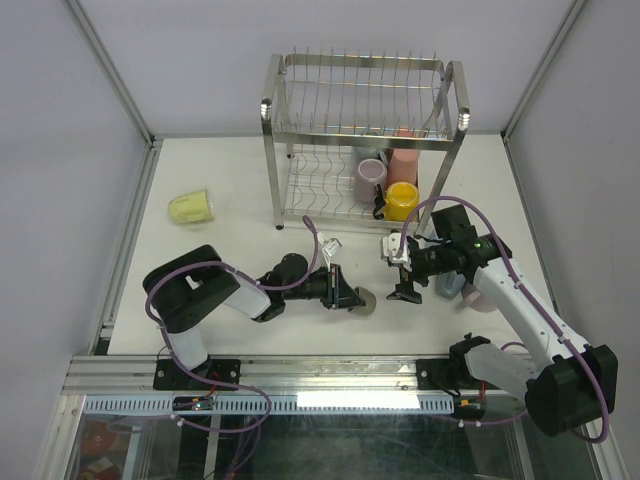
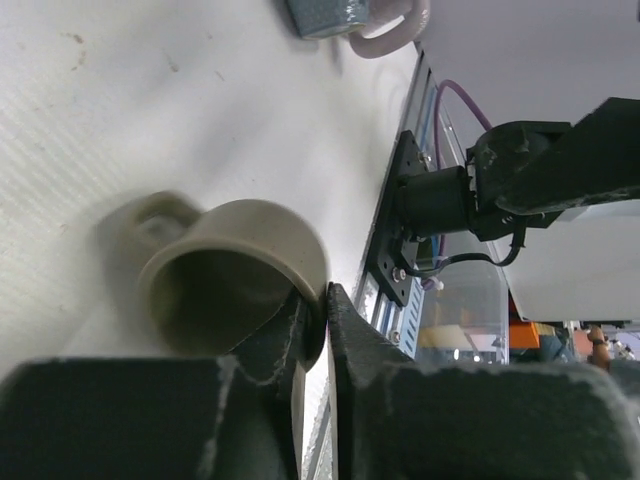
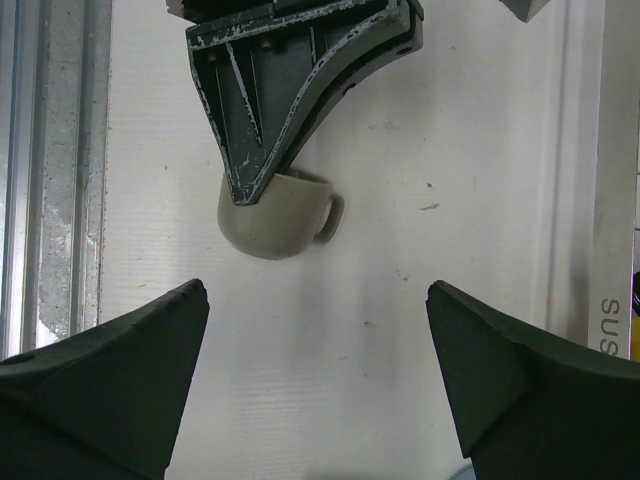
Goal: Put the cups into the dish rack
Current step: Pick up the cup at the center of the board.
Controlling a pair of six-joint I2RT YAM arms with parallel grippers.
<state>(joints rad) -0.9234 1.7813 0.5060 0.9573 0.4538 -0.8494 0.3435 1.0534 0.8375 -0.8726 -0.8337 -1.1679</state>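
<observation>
My left gripper [image 1: 348,292] is shut on the rim of a small grey-beige cup [image 1: 367,302] low over the table front; in the left wrist view the fingers [image 2: 300,325] pinch the cup [image 2: 235,265] wall. My right gripper [image 1: 406,287] is open and empty just right of it, and its view shows the cup [image 3: 275,215] ahead under the left gripper [image 3: 245,190]. The steel dish rack [image 1: 360,130] stands at the back with a mauve mug [image 1: 368,178], a pink mug [image 1: 403,165] and a yellow mug [image 1: 402,200] in its lower tier. A pale green mug [image 1: 190,208] lies at the left.
A light blue mug [image 1: 450,285] and a pink mug [image 1: 482,300] sit by the right arm's forearm, partly hidden; the left wrist view shows a grey-blue mug [image 2: 325,15] with a pink handle [image 2: 390,35] beside it. An aluminium rail [image 1: 300,375] runs along the table's near edge.
</observation>
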